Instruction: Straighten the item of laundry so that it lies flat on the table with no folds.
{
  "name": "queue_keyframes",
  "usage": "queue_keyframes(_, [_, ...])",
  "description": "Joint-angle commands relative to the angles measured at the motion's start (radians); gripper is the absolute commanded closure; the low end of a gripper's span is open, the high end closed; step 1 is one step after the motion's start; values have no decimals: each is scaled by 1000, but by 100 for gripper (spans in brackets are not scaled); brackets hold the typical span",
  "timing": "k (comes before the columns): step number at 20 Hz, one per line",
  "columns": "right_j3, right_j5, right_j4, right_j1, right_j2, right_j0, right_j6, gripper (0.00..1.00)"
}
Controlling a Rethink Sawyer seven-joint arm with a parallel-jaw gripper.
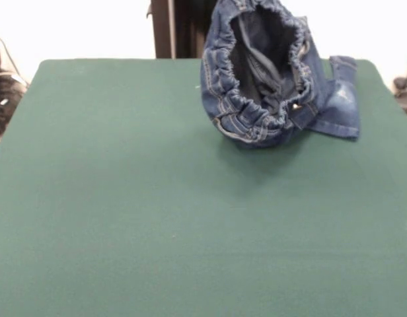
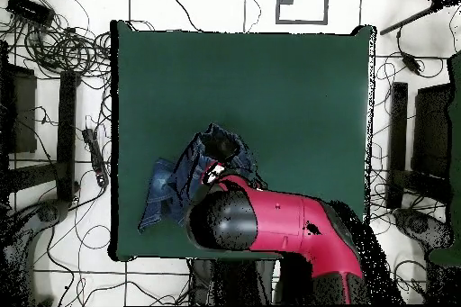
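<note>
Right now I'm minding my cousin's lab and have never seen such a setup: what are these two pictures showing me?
Both show the same moment, seen by two cameras. One camera looks across a green table; the other looks straight down on it, turned half round.

The red and black shape in the overhead picture is a robot arm reaching over the table's edge. Its gripper is shut.

The blue bundle is a small pair of jeans. Its elastic waistband is lifted off the table and gapes toward the front camera, which suggests the arm is holding it up. One leg trails on the table. The jeans are not yet flat.
</note>
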Motion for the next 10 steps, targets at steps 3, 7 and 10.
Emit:
queue_keyframes(3, [113,10,-146,-3,286,-112,-449,100])
queue_keyframes(7, [122,27,-169,-12,338,-140,-405,100])
queue_keyframes(10, [120,41,-183,-10,371,-161,-385,100])
